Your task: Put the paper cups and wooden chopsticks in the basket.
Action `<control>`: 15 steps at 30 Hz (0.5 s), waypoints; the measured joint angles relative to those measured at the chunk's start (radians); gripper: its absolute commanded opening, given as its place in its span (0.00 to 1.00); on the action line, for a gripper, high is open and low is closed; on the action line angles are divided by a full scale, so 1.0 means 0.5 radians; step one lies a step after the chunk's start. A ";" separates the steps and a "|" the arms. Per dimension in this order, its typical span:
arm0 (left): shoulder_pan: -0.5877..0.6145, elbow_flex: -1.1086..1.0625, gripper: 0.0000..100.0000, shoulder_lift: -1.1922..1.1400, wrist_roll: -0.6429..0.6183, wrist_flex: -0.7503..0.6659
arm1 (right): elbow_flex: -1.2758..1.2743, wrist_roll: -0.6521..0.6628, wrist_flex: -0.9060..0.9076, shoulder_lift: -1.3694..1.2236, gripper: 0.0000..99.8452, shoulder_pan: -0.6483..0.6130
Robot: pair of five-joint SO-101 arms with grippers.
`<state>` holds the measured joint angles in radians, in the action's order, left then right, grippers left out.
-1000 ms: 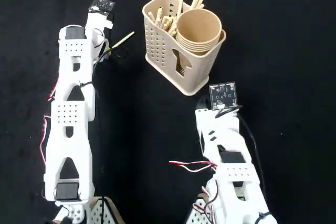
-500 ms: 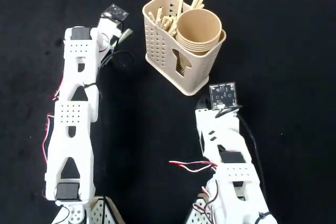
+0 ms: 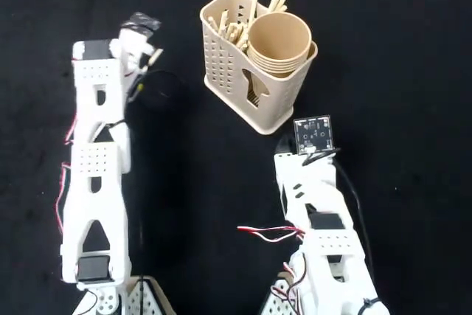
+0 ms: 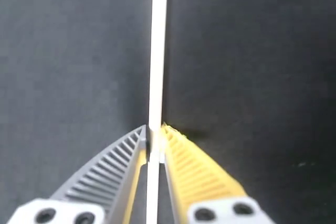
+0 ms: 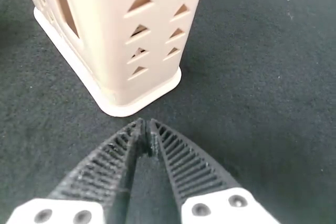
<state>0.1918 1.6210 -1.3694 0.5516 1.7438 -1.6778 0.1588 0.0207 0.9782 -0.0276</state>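
Entry one, left gripper [image 4: 155, 129]: its jaws are closed on a single pale wooden chopstick [image 4: 157, 51], pinched at the extreme tips. The stick runs straight out ahead of the jaws and back between them, above the black table cloth [image 4: 262, 51]. Whether its far end is clear of the cloth cannot be told. Entry two, right gripper [image 5: 145, 127]: its jaws are closed on nothing, and the corner of the cream perforated plastic basket [image 5: 121, 35] stands just ahead of their tips.

Hazards for you to weigh:
- **Loose grip:** a hold this far out on the tips is likely to let the stick swivel or slide free during the carry.
- **Snagging:** a long stick held lengthwise could catch the basket rim [image 3: 221, 7] or the sticks already standing in it.
- **Light basket:** it looks light, so a knock could shift or tip it, and any forward move by the right jaws would push its wall.

Count:
- **Baskets:** one, standing well off to the side of the left jaws.
- **Chopstick in the left jaws:** one.
- **Bundle of wooden chopsticks [image 3: 234, 31] in the basket's far compartment:** roughly ten ends show, but they overlap too much for an exact figure.
- **Stack of brown paper cups [image 3: 279, 38] in the near compartment:** one nested stack with four or five rims showing, exact number uncertain.
- **Loose cups or sticks on the cloth beside either pair of jaws:** none seen.
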 measured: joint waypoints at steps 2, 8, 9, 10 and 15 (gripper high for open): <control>0.061 0.003 0.03 0.000 -0.104 0.012 | 0.000 0.000 0.000 0.000 0.01 0.000; 0.264 -0.163 0.03 0.245 -0.758 0.025 | 0.000 0.000 0.000 0.000 0.01 0.000; 0.307 -0.227 0.03 0.328 -0.884 0.025 | 0.000 0.000 0.000 0.000 0.01 0.000; 0.344 -0.313 0.03 0.420 -0.973 0.025 | 0.000 0.000 0.000 0.000 0.01 0.000; 0.381 -0.942 0.03 0.927 -1.068 0.025 | 0.000 0.000 0.000 0.000 0.01 0.000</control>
<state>0.3821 1.1500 -0.9060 0.0176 1.7561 -1.6778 0.1588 0.0207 0.9782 -0.0276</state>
